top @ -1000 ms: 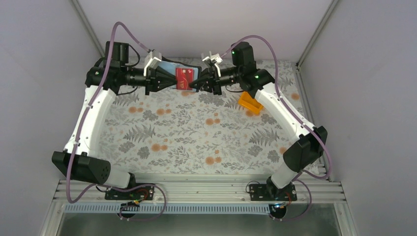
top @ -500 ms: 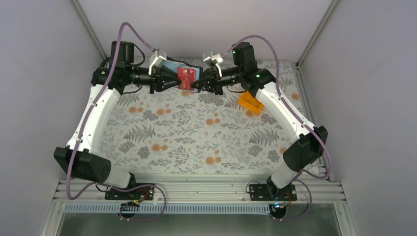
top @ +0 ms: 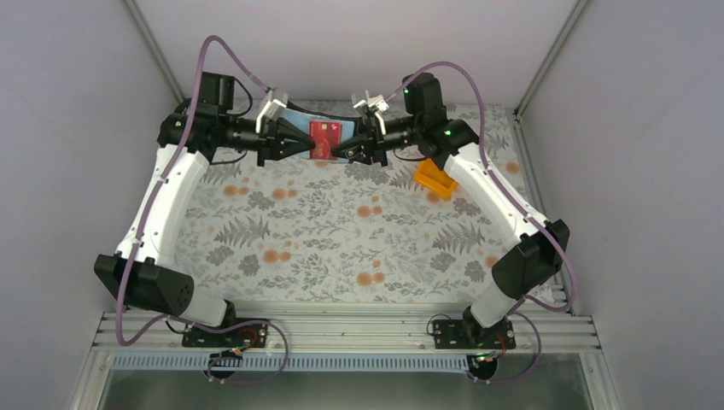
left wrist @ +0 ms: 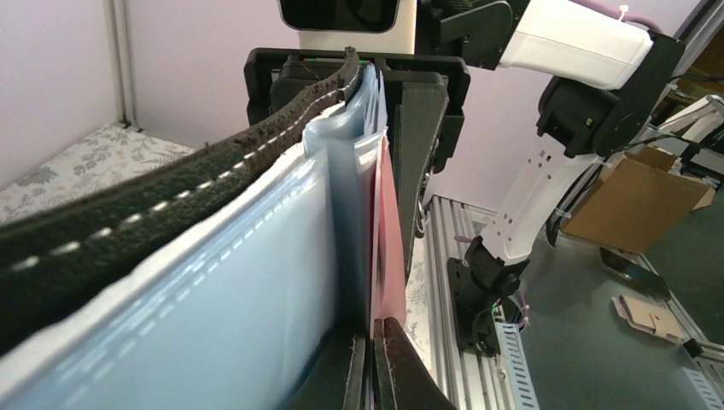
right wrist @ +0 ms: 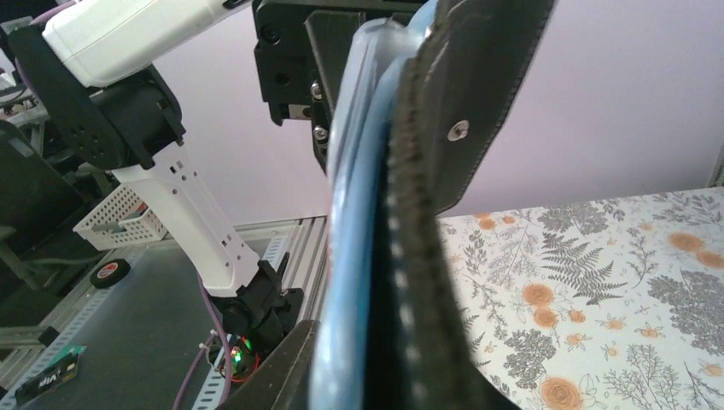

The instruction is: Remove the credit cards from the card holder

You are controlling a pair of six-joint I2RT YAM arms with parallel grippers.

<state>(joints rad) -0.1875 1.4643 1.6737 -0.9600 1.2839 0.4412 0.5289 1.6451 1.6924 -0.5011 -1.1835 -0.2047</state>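
Observation:
The card holder (top: 300,117), a black wallet with grey-blue pockets, is held up in the air at the back of the table, between both grippers. A red credit card (top: 322,138) shows on its front side. My left gripper (top: 306,142) is shut on the card's left edge. In the left wrist view its fingers (left wrist: 394,369) pinch the thin red card (left wrist: 389,248) beside the blue pockets (left wrist: 256,282) and the black cover (left wrist: 171,196). My right gripper (top: 341,147) is opening at the wallet's right end. The right wrist view shows its stitched black edge (right wrist: 418,256) between the jaws (right wrist: 376,376).
An orange plastic bin (top: 434,179) sits on the floral tablecloth (top: 341,231) at the back right, under the right arm. The grey enclosure walls stand close behind and to both sides. The aluminium rail (top: 341,329) with the arm bases runs along the near edge.
The wallet has kept about the same tilt, and about as much of the red card's face shows from above. The left arm's elbow has hardly moved. The left gripper is shut, and the right one is opening.

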